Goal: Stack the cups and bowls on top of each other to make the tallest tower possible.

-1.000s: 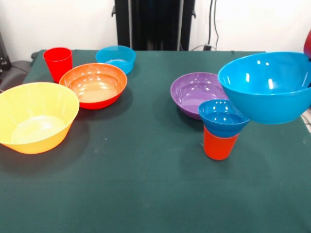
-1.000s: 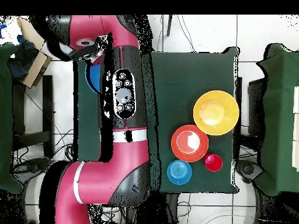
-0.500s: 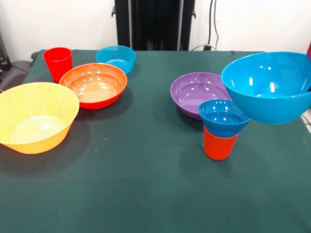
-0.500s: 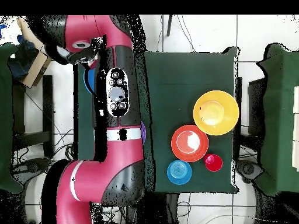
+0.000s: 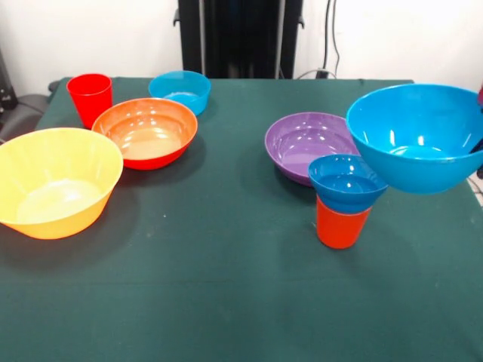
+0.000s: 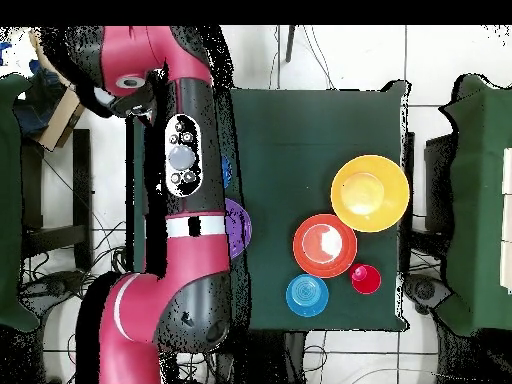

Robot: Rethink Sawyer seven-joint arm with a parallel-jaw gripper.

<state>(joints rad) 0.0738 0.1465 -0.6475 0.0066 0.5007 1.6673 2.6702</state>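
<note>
This looks like a robotics lab. A big red and black robot arm (image 6: 185,200) stands at a surface (image 5: 226,302) covered with dark green cloth, on a floor of pale tiles (image 6: 330,55). Loose cables (image 5: 329,38) hang on the plain white wall (image 5: 90,38), and other green-covered tables (image 6: 480,200) stand close around it.

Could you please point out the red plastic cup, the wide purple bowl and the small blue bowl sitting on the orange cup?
Red plastic cup (image 5: 90,96): front view, outer wall.
Wide purple plastic bowl (image 5: 298,143): front view, inner wall.
Small blue plastic bowl (image 5: 343,181): front view, inside.
</note>
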